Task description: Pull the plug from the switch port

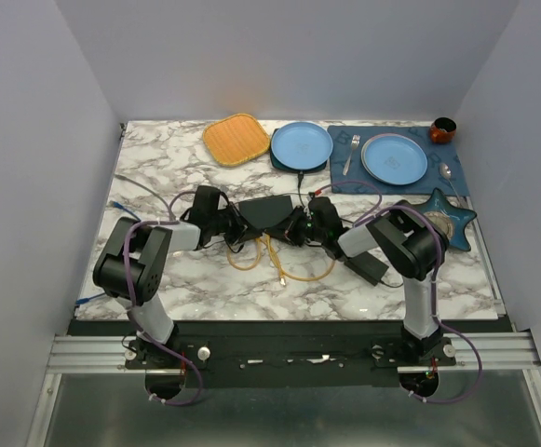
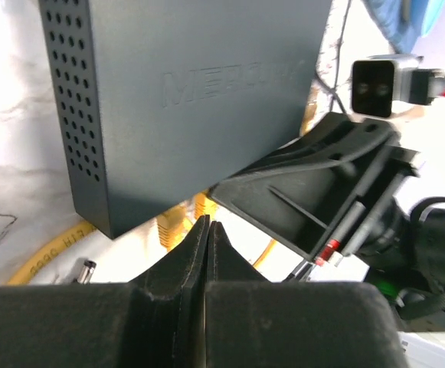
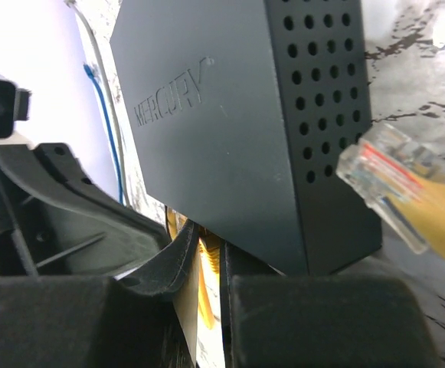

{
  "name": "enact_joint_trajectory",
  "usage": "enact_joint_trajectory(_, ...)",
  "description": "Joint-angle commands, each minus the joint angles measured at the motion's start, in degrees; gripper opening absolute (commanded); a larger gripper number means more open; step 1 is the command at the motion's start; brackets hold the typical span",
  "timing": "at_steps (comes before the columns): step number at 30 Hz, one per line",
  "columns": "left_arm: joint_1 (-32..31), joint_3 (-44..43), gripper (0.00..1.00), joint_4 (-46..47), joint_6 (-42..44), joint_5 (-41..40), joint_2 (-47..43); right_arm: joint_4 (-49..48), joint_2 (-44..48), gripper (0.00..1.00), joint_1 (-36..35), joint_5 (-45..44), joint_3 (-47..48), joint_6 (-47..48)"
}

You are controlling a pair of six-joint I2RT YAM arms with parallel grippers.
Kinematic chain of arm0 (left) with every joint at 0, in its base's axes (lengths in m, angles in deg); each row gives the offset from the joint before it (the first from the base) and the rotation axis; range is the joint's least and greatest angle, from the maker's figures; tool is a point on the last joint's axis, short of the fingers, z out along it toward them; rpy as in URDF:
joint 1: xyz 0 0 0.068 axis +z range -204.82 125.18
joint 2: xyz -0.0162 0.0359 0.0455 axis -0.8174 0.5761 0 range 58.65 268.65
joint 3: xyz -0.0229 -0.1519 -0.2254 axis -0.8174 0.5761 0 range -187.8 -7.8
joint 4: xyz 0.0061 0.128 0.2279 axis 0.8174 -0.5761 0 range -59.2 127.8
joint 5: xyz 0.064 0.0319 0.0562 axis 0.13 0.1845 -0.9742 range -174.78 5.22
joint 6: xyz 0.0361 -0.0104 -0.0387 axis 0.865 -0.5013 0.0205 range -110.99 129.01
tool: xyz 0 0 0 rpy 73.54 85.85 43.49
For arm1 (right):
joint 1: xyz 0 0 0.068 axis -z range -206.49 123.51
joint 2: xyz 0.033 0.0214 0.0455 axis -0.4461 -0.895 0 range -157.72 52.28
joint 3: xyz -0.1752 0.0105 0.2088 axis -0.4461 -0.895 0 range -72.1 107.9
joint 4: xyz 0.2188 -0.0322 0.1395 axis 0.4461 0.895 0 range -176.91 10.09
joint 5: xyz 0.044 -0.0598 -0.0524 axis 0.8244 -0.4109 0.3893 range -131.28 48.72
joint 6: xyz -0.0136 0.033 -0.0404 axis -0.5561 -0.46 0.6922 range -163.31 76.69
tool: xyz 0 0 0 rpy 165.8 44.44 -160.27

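switch (image 3: 230,115) lettering (image 3: 172,93), wrist views only

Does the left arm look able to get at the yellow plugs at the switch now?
Probably yes. The left claw sits right before the yellow plugs under the switch edge, with nothing between. However, it is shut, and the right claw crowds close beside.
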Motion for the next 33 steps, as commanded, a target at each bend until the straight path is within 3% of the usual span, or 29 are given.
enact_joint_trajectory(1, -1.2, -1.5, 0.05, 1.7, -1.6, -0.9, 3.5, 8.0, 0.2, 0.01, 0.4, -0.7, -0.3, 4.1)
enact_joint_trajectory(11, -1.5, -3.2, 0.05, 2.7, -4.2, -4.7, 7.5, 9.5, 2.0, 0.01, -0.2, 2.0, -1.6, 7.3)
enact_joint_trajectory(17, -1.4, -3.3, 0.05, 2.2, -4.6, -6.4, 7.3, 13.0, 4.9, 0.01, -1.2, 6.0, -3.8, 13.9)
enact_joint_trajectory(26, -1.0, -4.6, 0.05, 0.9, -4.2, -7.2, 6.3, 19.5, 11.3, 0.01, -1.9, 3.4, -7.9, 20.5)
enact_joint_trajectory(33, -1.0, -1.7, 0.08, 4.8, -3.2, -5.5, 1.4, 29.8, 24.5, 0.01, -1.9, -6.1, -5.5, 25.6)
